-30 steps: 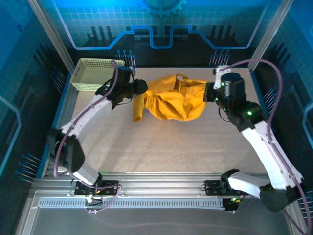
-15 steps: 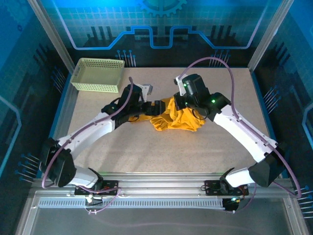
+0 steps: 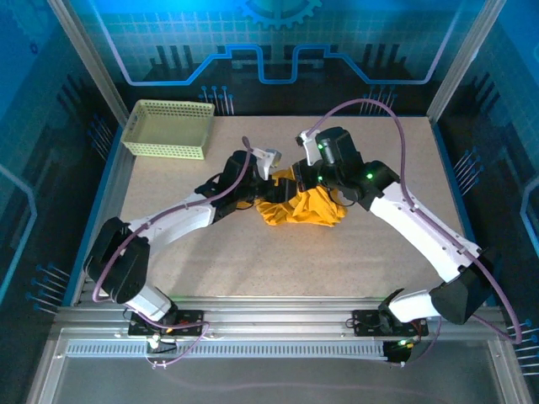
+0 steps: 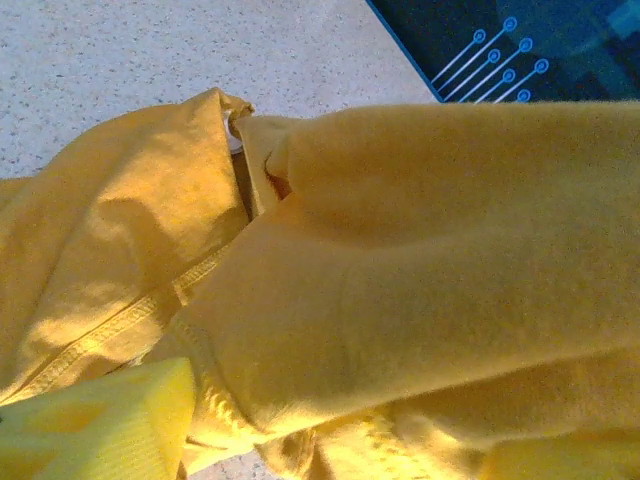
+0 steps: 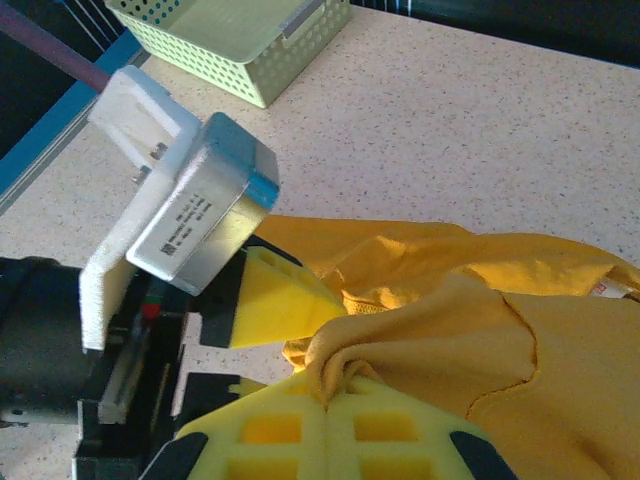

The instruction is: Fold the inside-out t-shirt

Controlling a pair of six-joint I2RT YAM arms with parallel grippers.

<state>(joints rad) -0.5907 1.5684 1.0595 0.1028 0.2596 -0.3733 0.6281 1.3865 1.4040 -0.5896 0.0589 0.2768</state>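
table (image 5: 450, 130): t-shirt (image 5: 480, 330) bunched, pinched in right hand (image 5: 328, 392).

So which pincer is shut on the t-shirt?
The right pincer: its yellow fingers meet on a fold of the t-shirt. The left pincer's grip is hidden by cloth.

Pinches a bunched fold of the inside-out t-shirt (image 5: 480, 340) between the pressed-together yellow fingers (image 5: 270, 430) of the right gripper (image 5: 328, 392) at the bottom edge, with the rest of the mustard cloth heaped to the right on the speckled table (image 5: 450, 130) and a small white tag (image 5: 610, 290) at the far right. Just left of that pinch, shows one yellow finger (image 5: 280, 300) of the left gripper (image 5: 300, 335) against the cloth's edge, under a white and grey camera block (image 5: 190, 220). At the top left, well apart from the cloth, catches a pale yellow-green mesh basket (image 5: 240, 40) on the table.
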